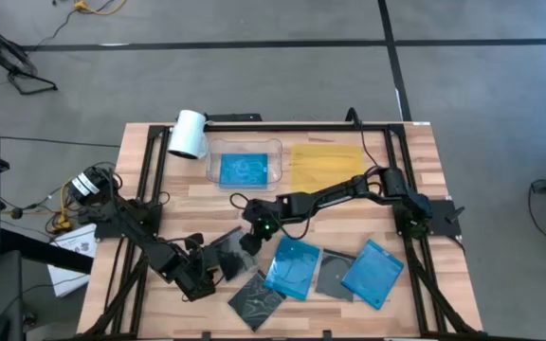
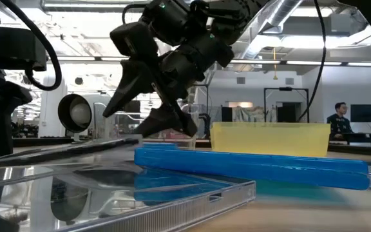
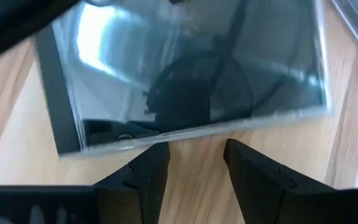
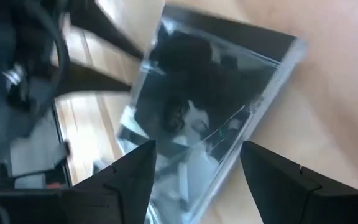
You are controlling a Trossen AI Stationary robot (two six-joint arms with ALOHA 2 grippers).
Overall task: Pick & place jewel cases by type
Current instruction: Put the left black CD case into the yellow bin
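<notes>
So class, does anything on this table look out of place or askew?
Yes: the white cylinder lies on its side at the far edge, off the sorting area. The loose cases overlap crookedly near the front, one blue case resting across a grey case.

Blue jewel cases: three. One (image 1: 245,170) lies in the clear tray (image 1: 275,148); two on the bare wood, (image 1: 292,267) and (image 1: 373,274).

Grey-clear jewel cases with dark discs: three. One (image 1: 227,254) between the grippers, one (image 1: 256,299) near the front edge, one (image 1: 334,274) between the two loose blue ones.

Trays: two, the clear one and a yellow one (image 1: 327,163).

Arms: two.

White cylinder (image 1: 189,134): one.
</notes>
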